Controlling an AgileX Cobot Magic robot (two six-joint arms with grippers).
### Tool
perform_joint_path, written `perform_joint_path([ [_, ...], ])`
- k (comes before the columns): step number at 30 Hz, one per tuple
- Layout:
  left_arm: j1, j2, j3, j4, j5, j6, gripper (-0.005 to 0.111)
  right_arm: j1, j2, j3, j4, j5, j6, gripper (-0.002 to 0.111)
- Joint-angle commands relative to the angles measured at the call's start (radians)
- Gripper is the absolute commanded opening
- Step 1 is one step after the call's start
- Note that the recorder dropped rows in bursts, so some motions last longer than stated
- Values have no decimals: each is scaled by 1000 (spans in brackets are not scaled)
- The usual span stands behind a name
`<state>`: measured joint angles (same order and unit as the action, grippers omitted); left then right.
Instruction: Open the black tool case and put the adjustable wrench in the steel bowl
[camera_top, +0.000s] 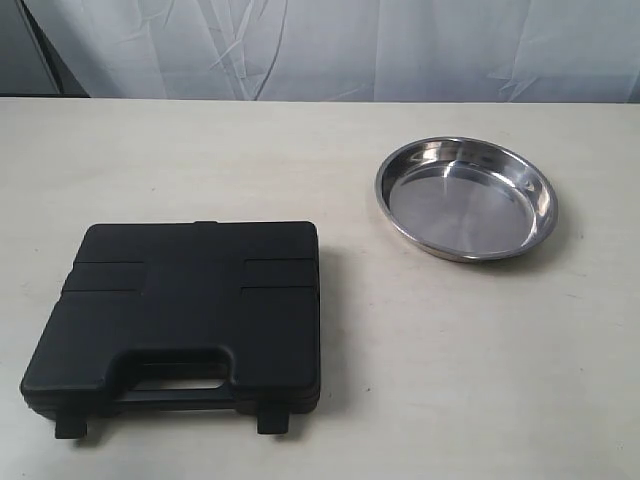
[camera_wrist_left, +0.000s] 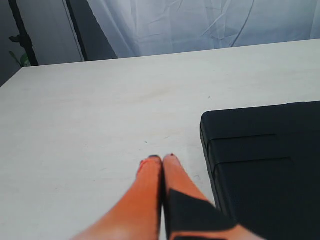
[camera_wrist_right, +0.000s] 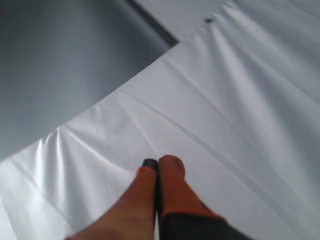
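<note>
The black tool case (camera_top: 185, 320) lies shut and flat on the table at the front left, its cut-out handle and two latch tabs facing the front edge. The steel bowl (camera_top: 465, 197) stands with nothing in it at the back right. No adjustable wrench shows in any view. My left gripper (camera_wrist_left: 162, 159) is shut, orange fingers pressed together over bare table, beside a corner of the case (camera_wrist_left: 265, 165). My right gripper (camera_wrist_right: 158, 163) is shut too, pointing at a white curtain with nothing between its fingers. Neither gripper shows in the exterior view.
The pale table (camera_top: 330, 400) runs wide between case and bowl. A white curtain (camera_top: 340, 45) hangs behind the table's far edge. A dark stand (camera_wrist_left: 20, 35) rises past the table's far corner in the left wrist view.
</note>
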<state>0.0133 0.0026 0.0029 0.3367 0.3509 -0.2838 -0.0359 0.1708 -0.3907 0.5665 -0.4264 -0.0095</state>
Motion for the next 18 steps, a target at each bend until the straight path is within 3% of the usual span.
perform_joint_path([
  [1,4,-3,-3,0,-13,-1,0,4,367,-349,-669,372,211,-1],
  [2,4,-3,-3,0,-10,-1,0,22,451,-429,-754,478,271,-1],
  [4,4,-3,-3,0,-10,-1,0,94,654,-631,-825,746,173,-1],
  [9,4,-3,-3,0,-10,-1,0,346,1125,-1044,-503,1233,-461,-1],
  [12,4,-3,-3,0,-10,-1,0,493,1344,-1184,-381,1386,-512,-1],
  [15,4,-3,-3,0,-10,-1,0,650,1526,-1276,-385,1564,-512,-1],
  [18,4,-3,-3,0,-10,-1,0,781,1648,-1288,-383,1605,-512,-1],
])
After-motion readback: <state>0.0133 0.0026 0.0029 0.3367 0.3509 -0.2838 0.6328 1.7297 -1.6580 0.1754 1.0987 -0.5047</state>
